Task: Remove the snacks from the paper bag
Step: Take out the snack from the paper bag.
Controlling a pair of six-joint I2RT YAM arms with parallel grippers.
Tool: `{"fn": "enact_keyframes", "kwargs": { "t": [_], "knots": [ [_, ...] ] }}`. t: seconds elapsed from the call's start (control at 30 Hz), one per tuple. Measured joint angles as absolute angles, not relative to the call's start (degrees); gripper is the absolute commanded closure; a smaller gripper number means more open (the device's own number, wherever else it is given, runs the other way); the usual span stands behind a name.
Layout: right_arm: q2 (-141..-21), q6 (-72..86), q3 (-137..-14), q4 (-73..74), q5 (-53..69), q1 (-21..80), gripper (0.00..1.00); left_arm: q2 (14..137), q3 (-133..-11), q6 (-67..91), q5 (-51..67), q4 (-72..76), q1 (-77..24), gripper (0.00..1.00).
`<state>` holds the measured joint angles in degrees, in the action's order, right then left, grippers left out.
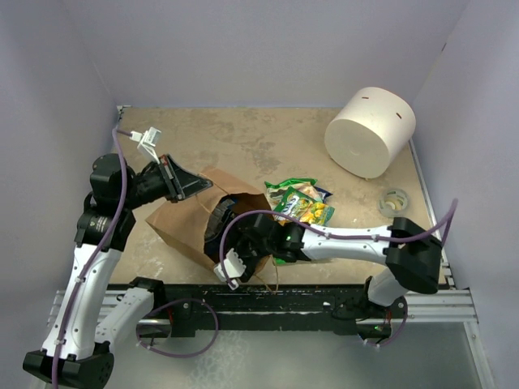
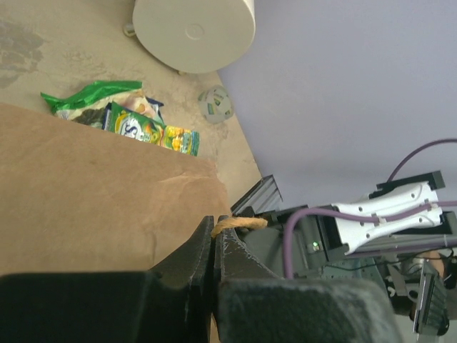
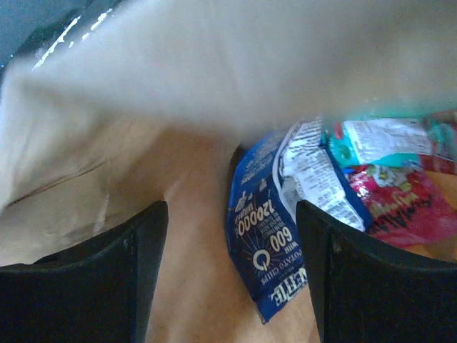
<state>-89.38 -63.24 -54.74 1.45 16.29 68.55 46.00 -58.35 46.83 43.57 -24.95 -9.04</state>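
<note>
Brown paper bag (image 1: 182, 225) lies on its side on the table (image 1: 243, 138); left gripper (image 2: 214, 227) clenched on the bag's tan handle (image 2: 239, 223); right gripper (image 3: 230, 207) inside the bag mouth, jaws spread, grasping nothing; blue packet (image 3: 264, 250) lies between its fingers, teal packet (image 3: 378, 143) and red packet (image 3: 407, 207) just beyond; green packet (image 2: 100, 96) and yellow-green packet (image 2: 150, 131) rest on the table just beside the bag.

Even bright light, soft shadows; right wrist view blurred
</note>
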Motion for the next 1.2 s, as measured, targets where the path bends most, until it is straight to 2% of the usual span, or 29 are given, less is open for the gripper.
{"fn": "enact_keyframes", "kwargs": {
  "t": [0.23,0.63,0.8,0.93,1.13,1.2],
  "knots": [
    [-96.6,-64.9,-56.7,-1.8,17.8,68.2,0.3,45.0,-59.7,40.4,45.2,-33.2,-9.1,1.0],
    [-104.2,-61.0,-56.6,-22.5,17.1,66.1,0.34,41.8,-62.2,36.2,40.0,-42.2,-9.1,1.0],
    [-109.3,-57.9,-57.0,-30.6,15.4,65.5,0.4,40.4,-64.9,35.7,36.8,-44.2,-9.1,1.0],
    [-112.2,-56.1,-59.1,-33.6,13.0,64.9,0.53,40.2,-65.8,35.2,35.0,-45.2,-9.1,1.0],
    [-112.5,-53.6,-61.1,-35.2,10.4,64.4,0.87,40.2,-66.1,34.8,31.8,-47.1,-9.1,1.0],
    [-111.9,-52.8,-61.1,-35.0,10.0,64.2,0.95,40.2,-66.4,34.8,30.6,-47.6,-9.1,1.0]
  ]
}}
